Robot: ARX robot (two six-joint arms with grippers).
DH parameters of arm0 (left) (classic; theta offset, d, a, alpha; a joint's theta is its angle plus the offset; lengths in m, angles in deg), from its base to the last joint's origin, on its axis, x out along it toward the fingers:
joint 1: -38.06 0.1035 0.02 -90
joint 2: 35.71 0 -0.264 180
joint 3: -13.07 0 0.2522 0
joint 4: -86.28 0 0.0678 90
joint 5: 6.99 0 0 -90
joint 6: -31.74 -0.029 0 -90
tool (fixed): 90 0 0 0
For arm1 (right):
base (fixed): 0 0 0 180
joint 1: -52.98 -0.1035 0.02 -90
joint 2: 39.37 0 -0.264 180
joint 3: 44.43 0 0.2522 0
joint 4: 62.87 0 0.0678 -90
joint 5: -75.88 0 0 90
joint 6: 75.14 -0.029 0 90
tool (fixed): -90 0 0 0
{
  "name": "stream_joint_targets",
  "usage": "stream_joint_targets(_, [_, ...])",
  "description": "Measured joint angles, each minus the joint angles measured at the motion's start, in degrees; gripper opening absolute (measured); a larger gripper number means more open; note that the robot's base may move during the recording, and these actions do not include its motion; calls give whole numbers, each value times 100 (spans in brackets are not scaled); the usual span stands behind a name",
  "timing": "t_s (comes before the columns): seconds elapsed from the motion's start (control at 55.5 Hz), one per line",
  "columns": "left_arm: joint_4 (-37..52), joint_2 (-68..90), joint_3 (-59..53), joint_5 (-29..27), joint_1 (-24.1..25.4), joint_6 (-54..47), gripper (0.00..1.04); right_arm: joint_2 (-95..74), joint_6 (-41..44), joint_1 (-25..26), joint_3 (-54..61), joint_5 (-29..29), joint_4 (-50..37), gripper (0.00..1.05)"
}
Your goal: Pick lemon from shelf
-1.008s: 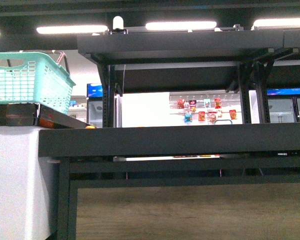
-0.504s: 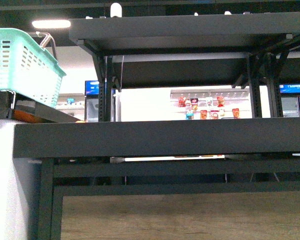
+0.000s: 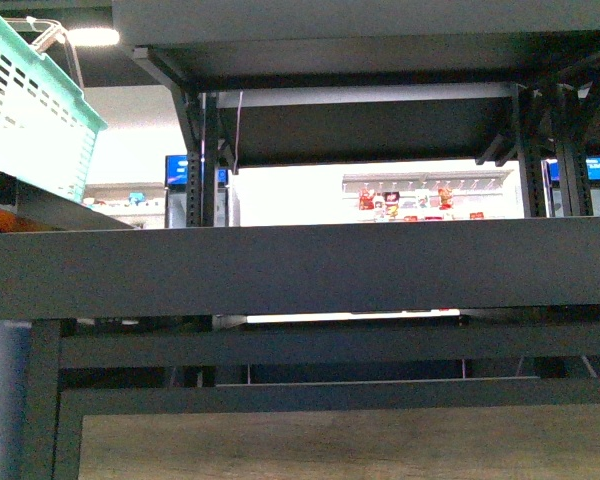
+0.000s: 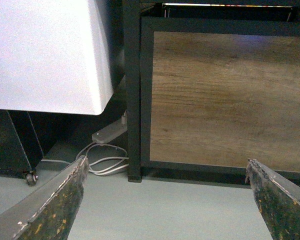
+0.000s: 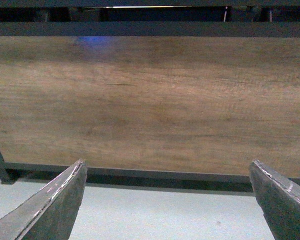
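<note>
The front view looks up from low at the shelf point(image 3: 300, 268), whose nearest black tier crosses the whole picture as a broad raised rim. That rim hides the tray surface behind it, so the lemon cannot be seen and I cannot tell where on the shelf it lies. Above, a second tier point(image 3: 360, 30) is carried on perforated upright posts point(image 3: 202, 160), and under the near tier a wood-grain panel point(image 3: 380, 445) sits in a black frame. At the far left a teal slatted basket point(image 3: 30, 110) stands tilted on a higher ledge, with something orange point(image 3: 0, 215) just under it (too little of it shows to name). Through the gap between the tiers, far behind, bright packets point(image 3: 390, 200) hang on a white wall and a blue screen point(image 3: 176, 168) glows. The left tool point(image 4: 166, 164) is released, its two scuffed fingers point(image 4: 55, 205) spread wide with nothing between them. It points at the shelf's lower corner, where a black leg meets the pale floor point(image 4: 165, 215), beside a white cabinet point(image 4: 45, 50), a power strip point(image 4: 107, 134) and loose white cables point(image 4: 105, 162). The right tool point(image 5: 167, 164) is likewise released and empty, its fingers far apart, facing the middle of the same wood-grain panel low near the floor.
</note>
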Motion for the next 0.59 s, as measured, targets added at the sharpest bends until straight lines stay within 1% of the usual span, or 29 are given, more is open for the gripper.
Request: stream_joint_targets(0.594, [0,0,0,2,0,0,97,0,0,0,0,13,0,97])
